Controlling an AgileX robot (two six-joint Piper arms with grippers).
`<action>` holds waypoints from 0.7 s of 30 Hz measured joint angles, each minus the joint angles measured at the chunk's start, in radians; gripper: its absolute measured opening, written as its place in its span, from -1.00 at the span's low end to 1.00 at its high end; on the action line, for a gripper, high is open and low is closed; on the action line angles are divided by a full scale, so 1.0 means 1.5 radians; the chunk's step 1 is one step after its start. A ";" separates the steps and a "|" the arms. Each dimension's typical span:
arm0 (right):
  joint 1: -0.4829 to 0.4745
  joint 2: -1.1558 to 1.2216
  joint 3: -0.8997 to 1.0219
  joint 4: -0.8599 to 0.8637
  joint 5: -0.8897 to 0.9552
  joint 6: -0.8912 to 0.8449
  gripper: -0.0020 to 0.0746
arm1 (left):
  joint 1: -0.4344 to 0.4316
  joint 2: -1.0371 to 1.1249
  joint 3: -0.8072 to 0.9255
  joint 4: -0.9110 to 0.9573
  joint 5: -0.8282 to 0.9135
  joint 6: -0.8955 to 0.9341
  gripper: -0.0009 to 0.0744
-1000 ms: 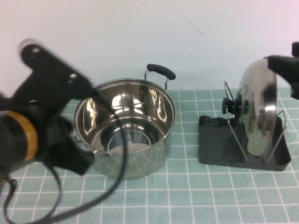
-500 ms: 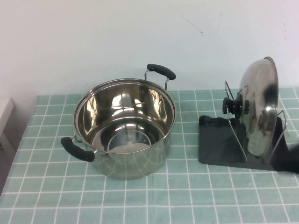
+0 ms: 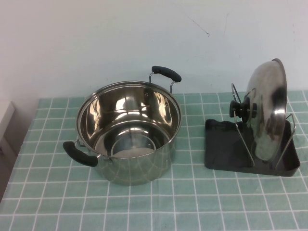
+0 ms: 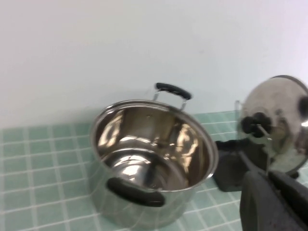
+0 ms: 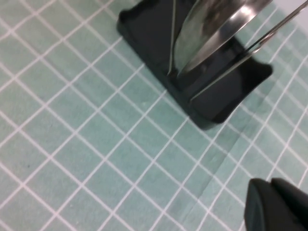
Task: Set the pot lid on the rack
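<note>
The steel pot [image 3: 129, 132] stands at 9 o'clock on the bench [image 3: 192, 202]. At 3 o'clock, the pot lid [image 3: 266, 115] stands on edge in the rack [image 3: 226, 151]. Left gripper [image 4: 274, 202] and right gripper [image 5: 276, 204] appear only in their wrist views; both are shut.

checkered table [image 3: 202, 207]: pot [image 3: 127, 132], rack [image 3: 226, 151]

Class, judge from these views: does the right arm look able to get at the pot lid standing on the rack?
Probably yes. The pot lid stands upright in the rack, nothing beside it. The right tool hovers near the rack; the left tool is up and away from the pot.
</note>
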 joint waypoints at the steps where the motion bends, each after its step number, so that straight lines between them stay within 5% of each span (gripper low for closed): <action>1: 0.000 -0.024 0.019 0.001 -0.014 0.001 -0.94 | 0.000 -0.009 0.018 -0.006 -0.018 0.003 -0.98; 12: 0.000 -0.287 0.277 0.145 -0.226 -0.022 -0.95 | 0.000 -0.041 0.218 -0.090 -0.214 0.061 -0.98; 21: 0.000 -0.343 0.372 0.154 -0.266 -0.023 -0.95 | 0.000 -0.041 0.251 -0.092 -0.228 0.064 -0.98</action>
